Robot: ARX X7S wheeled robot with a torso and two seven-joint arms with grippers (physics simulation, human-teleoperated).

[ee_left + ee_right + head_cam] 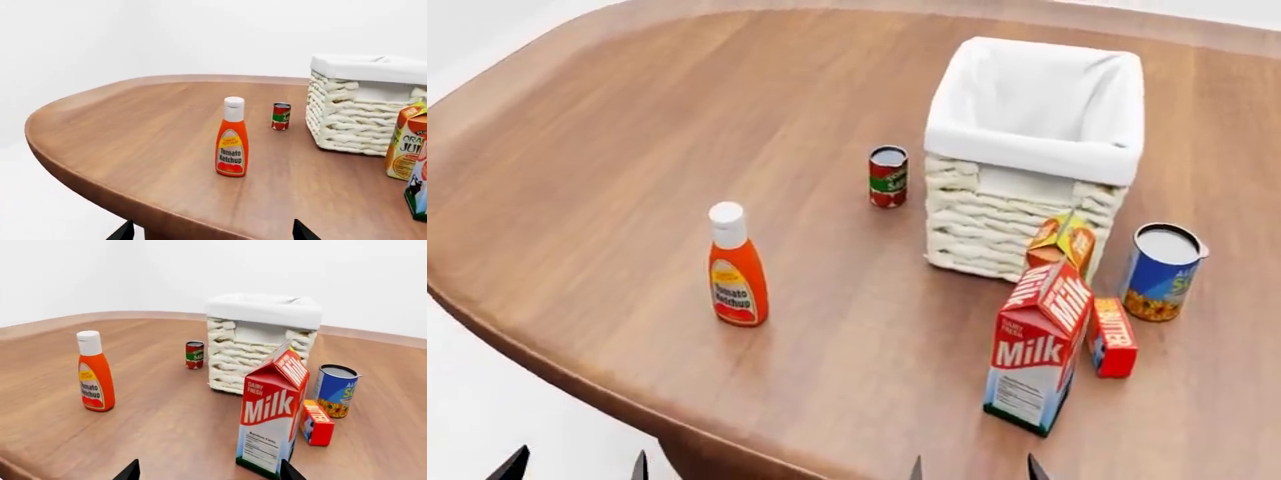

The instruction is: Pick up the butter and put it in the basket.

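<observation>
A broad stretch of bare wood is seen on the table (601, 120), whose curved near edge runs just ahead of both grippers. The objects are crowded toward the table's right side, around the basket (1034, 150); the ketchup bottle (737, 265) stands alone in the open part, and a small red can (888, 176) is set just beside the basket's left wall.

Of the left gripper (210, 231) and the right gripper (208, 470) only dark fingertips are shown at the picture edges (spread well apart in each wrist view), with nothing held or touched between them.

The butter (1113, 337) is found on the tabletop on its narrow side, just beside the milk carton (1038, 345) on that carton's right, and near the blue can (1162, 271). In the right wrist view it lies beyond and to the right of the carton, apart from the fingertips. An orange juice carton (1062, 243) stands against the basket's front wall.
</observation>
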